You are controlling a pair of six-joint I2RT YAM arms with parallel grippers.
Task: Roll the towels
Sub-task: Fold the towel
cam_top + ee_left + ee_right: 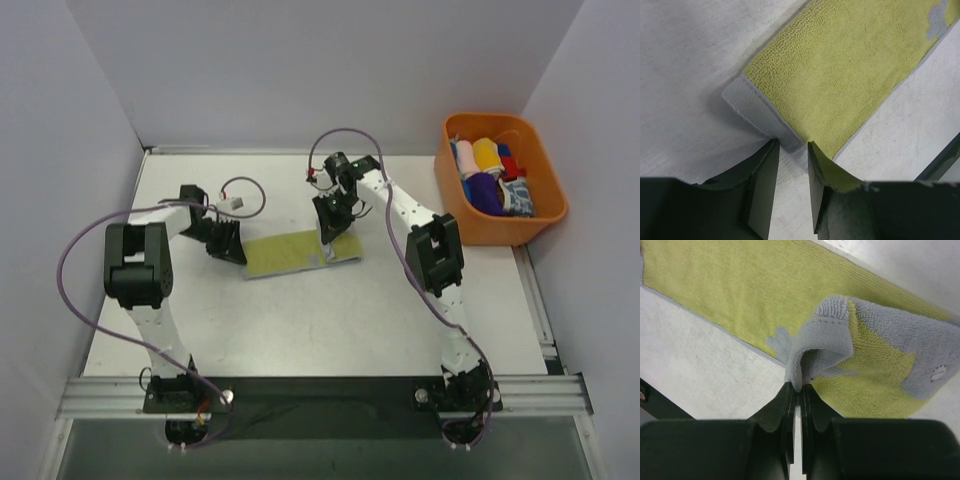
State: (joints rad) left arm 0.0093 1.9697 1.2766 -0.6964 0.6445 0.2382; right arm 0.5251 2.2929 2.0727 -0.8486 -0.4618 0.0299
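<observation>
Pale yellow-green grey-edged terry towel [290, 252] flat on table [330, 320], left of orange plastic basket [500, 238]. Right fingers [790, 397] clamp basket-side corner, folded over: roll starting. Left fingers [816, 169] spread at far corner. Next: likely roll onward evenly.

Robotics lab cell: bare white walls [330, 70], white table [330, 320], aluminium rail [100, 397] (robot arm bases [175, 395] beside it).

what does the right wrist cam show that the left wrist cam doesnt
Only the right wrist view: the right tool shut on a grey corner of the yellow-green towel, which is raised and folded over. Only the left wrist view: the left tool open, its fingers either side of the flat grey hem at the towel's other end. Both: the same towel lying on the white table.
</observation>
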